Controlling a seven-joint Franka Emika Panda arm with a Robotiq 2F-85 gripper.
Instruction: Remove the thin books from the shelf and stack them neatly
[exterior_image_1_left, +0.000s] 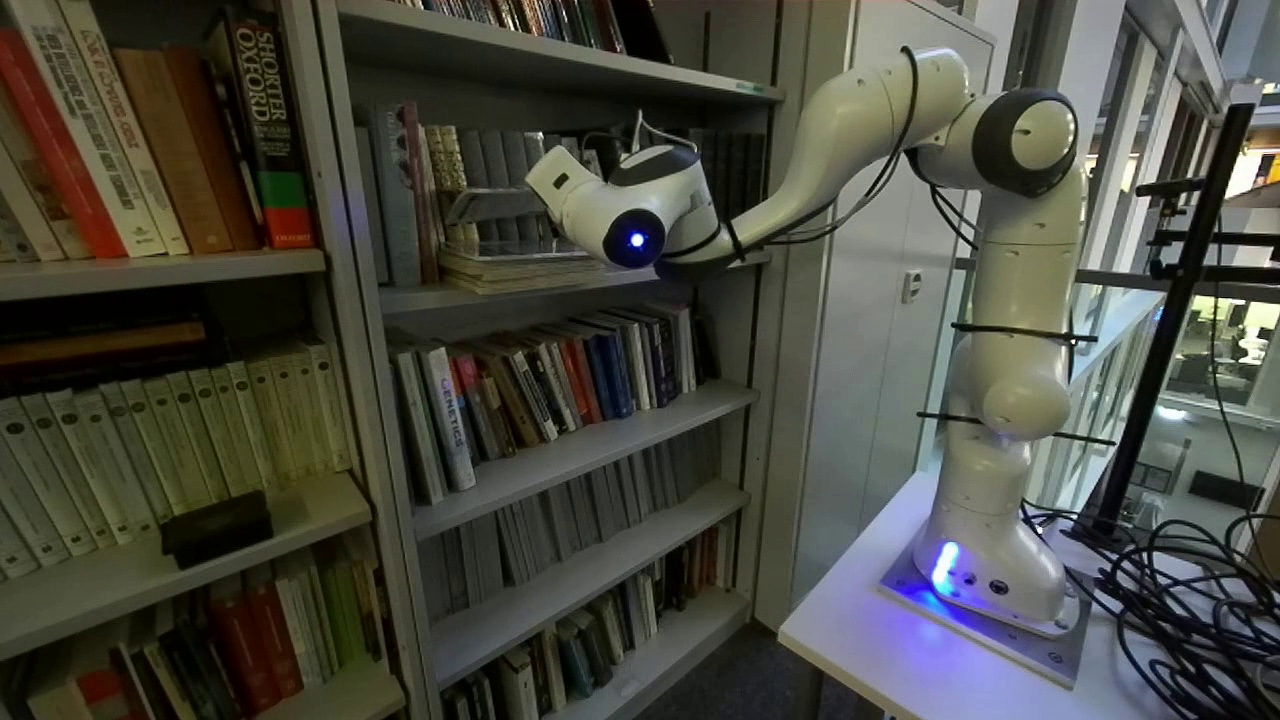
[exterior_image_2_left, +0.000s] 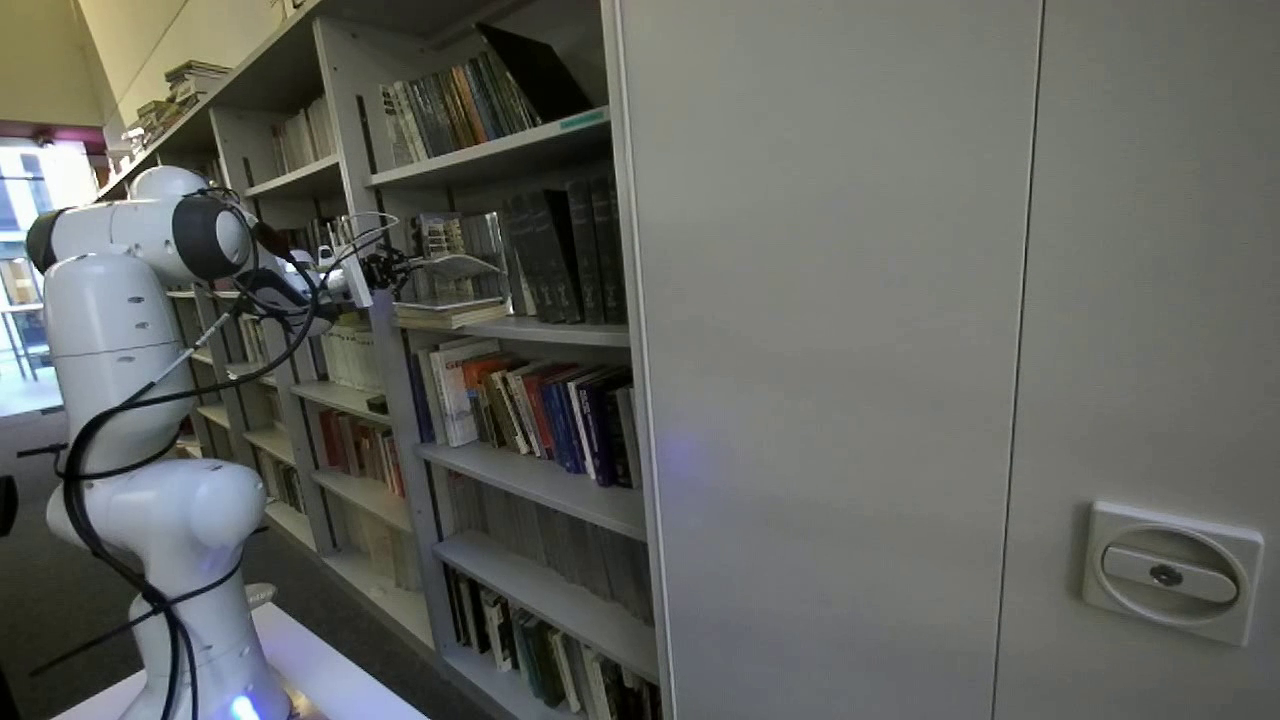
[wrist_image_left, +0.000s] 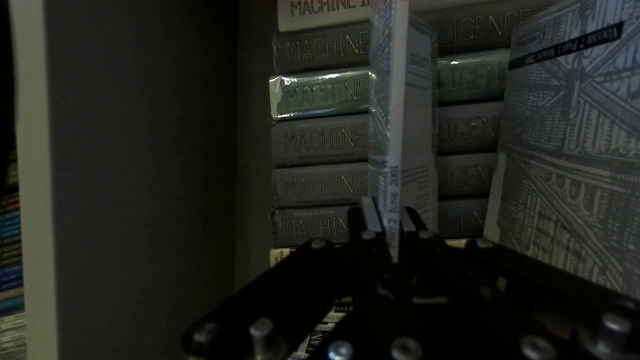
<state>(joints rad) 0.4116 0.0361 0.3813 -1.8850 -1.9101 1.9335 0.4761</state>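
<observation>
We see a tall grey bookcase (exterior_image_1_left: 600, 440) and, in front of it, the white robot arm (exterior_image_1_left: 1025, 260); one grey shelf (exterior_image_2_left: 560, 333) bears a row of grey volumes (wrist_image_left: 322, 140) and, nearer its front edge, a low stack of thin books (exterior_image_1_left: 520, 272) lying flat. We find the gripper (wrist_image_left: 391, 222) pinching a single thin book (wrist_image_left: 397, 115) at its spine edge; in both exterior views it hangs roughly flat above the stack, apart from it; its spine faces back at the gripper, its long axis runs along the shelf, and its covers face up and down.
</observation>
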